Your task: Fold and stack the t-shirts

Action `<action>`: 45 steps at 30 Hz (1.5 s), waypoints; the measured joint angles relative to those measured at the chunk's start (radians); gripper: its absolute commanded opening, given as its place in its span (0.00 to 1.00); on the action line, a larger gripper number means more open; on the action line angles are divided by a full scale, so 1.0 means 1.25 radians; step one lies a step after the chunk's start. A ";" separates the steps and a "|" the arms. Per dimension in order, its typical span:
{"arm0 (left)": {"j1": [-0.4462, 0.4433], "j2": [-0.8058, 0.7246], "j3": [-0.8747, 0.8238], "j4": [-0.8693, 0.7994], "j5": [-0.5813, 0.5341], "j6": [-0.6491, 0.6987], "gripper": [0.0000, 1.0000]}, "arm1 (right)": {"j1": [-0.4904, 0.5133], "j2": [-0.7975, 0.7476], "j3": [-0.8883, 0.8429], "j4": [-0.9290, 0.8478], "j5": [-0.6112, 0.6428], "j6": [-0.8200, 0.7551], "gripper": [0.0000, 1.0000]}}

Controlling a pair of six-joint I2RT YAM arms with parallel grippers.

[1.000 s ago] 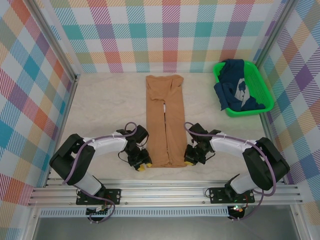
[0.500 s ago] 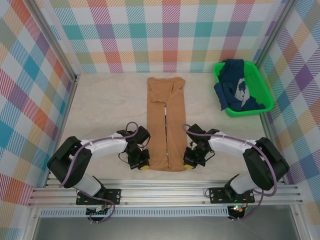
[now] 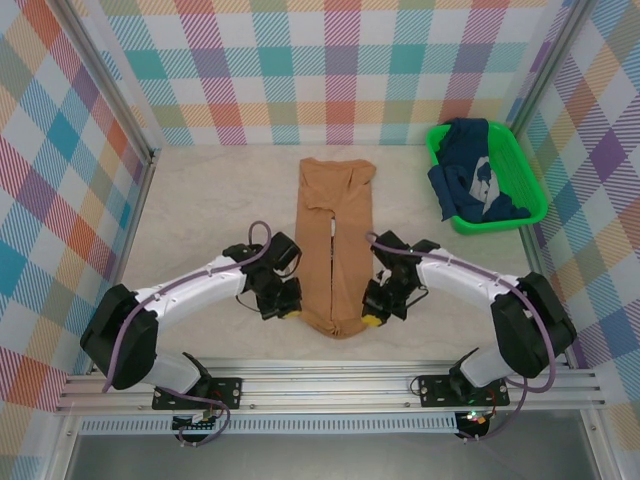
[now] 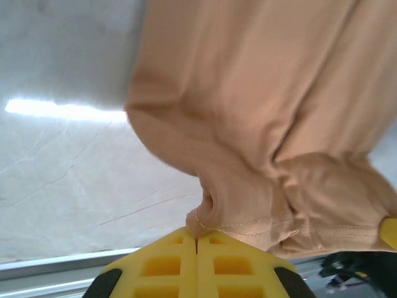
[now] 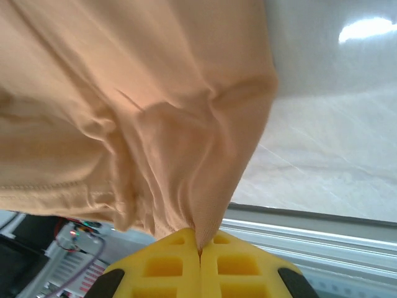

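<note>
Hem corners have risen: left gripper (image 3: 288,303) and right gripper (image 3: 372,312) each pinch the tan shirt (image 3: 335,220) between pressed fingers (image 4: 167,267). Folding seems underway; next, carry the hem forward, beyond the fingers.

Pale print of navy t-shirt (image 3: 462,165) mostly lost among folds in green basket (image 3: 483,226)

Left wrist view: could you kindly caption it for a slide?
Left gripper shut on the tan-orange t-shirt hem above the table.
</note>
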 measured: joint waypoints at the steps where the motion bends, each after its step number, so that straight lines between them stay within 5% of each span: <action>1: 0.015 0.003 0.017 0.001 -0.007 0.000 0.00 | -0.012 0.003 0.023 -0.009 0.004 0.000 0.00; 13: 0.192 0.208 0.263 0.029 -0.023 0.021 0.00 | -0.136 0.193 0.323 -0.068 0.077 -0.031 0.00; 27: 0.273 0.504 0.576 0.021 -0.033 0.093 0.02 | -0.212 0.523 0.700 -0.087 0.105 -0.094 0.00; 31: 0.278 0.557 0.622 0.026 -0.033 0.113 0.40 | -0.223 0.589 0.754 -0.086 0.104 -0.110 0.38; 34: 0.278 0.556 0.624 0.030 -0.037 0.125 0.45 | -0.228 0.599 0.756 -0.092 0.127 -0.129 0.48; 38: 0.278 0.484 0.547 0.063 -0.050 0.129 0.40 | -0.228 0.555 0.720 -0.080 0.175 -0.143 0.50; 45: 0.278 0.362 0.388 0.090 -0.016 0.118 0.08 | -0.191 0.409 0.600 -0.040 0.185 -0.125 0.22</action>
